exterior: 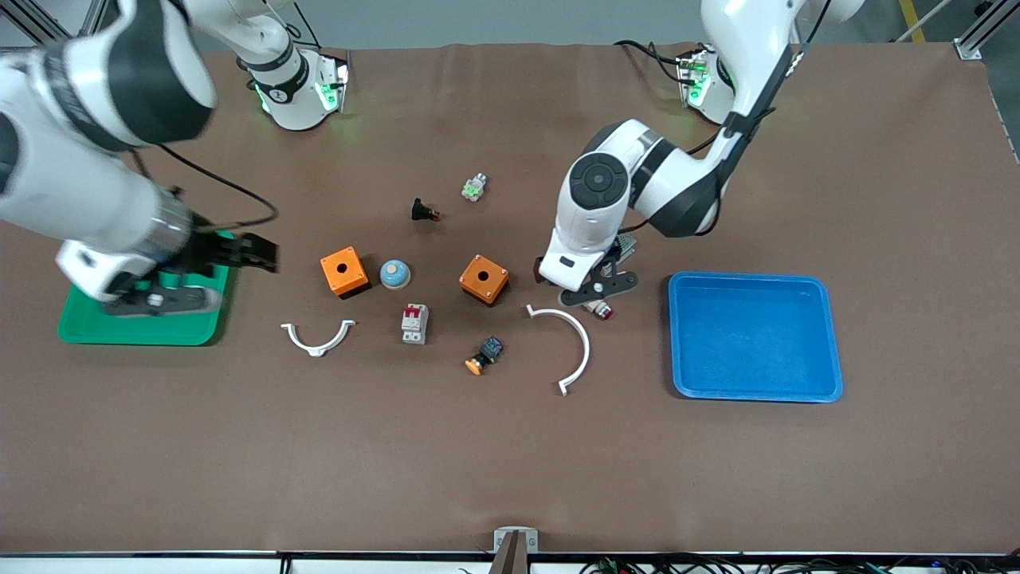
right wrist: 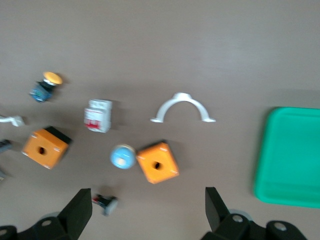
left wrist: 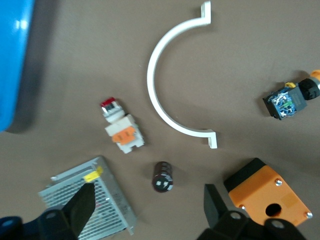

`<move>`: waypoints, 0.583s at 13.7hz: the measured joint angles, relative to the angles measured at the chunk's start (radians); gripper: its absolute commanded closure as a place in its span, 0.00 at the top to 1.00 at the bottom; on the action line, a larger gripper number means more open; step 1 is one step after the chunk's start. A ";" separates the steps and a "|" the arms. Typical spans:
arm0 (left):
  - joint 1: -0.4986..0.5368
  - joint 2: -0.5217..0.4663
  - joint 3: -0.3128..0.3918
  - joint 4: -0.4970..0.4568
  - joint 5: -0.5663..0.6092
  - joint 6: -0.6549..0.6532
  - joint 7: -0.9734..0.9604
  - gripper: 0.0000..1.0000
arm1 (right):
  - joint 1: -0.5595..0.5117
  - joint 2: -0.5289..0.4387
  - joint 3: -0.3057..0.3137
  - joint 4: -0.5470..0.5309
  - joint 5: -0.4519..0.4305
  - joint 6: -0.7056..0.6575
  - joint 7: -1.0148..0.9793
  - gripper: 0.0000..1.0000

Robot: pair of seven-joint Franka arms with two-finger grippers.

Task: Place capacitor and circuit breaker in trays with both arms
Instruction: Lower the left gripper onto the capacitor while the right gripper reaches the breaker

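The capacitor [left wrist: 163, 176] lies on its side on the brown table, just ahead of my left gripper [left wrist: 150, 207], in line with the gap between its open, empty jaws. In the front view my left gripper [exterior: 596, 293] hangs low beside the blue tray [exterior: 753, 335] and hides the capacitor. The circuit breaker [exterior: 414, 323] lies mid-table, nearer the front camera than the blue dome [exterior: 394, 273]; it also shows in the right wrist view [right wrist: 98, 115]. My right gripper [exterior: 243, 253] is open and empty over the table by the green tray's [exterior: 139, 327] edge, well away from the breaker.
A grey mesh box [left wrist: 87, 197], a white-orange button [left wrist: 122, 127], a large white bracket [left wrist: 170, 90] and an orange box [left wrist: 267, 192] surround the capacitor. A second orange box [exterior: 344, 271], a small bracket [exterior: 317, 336], a black red-tipped part [exterior: 424, 211] and an orange-capped button [exterior: 484, 356] lie mid-table.
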 measured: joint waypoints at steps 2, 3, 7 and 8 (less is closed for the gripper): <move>-0.003 0.012 0.000 -0.056 0.000 0.080 -0.010 0.86 | 0.066 0.029 0.001 -0.085 0.016 0.144 0.075 1.00; -0.005 0.016 0.000 -0.082 0.000 0.112 -0.010 0.83 | 0.103 0.046 0.001 -0.124 0.017 0.211 0.126 1.00; -0.031 0.049 0.000 -0.119 0.005 0.177 -0.055 0.69 | 0.194 0.143 0.001 -0.183 0.017 0.378 0.212 1.00; -0.040 0.062 0.000 -0.120 0.017 0.190 -0.075 0.68 | 0.200 0.171 0.001 -0.184 0.017 0.406 0.212 1.00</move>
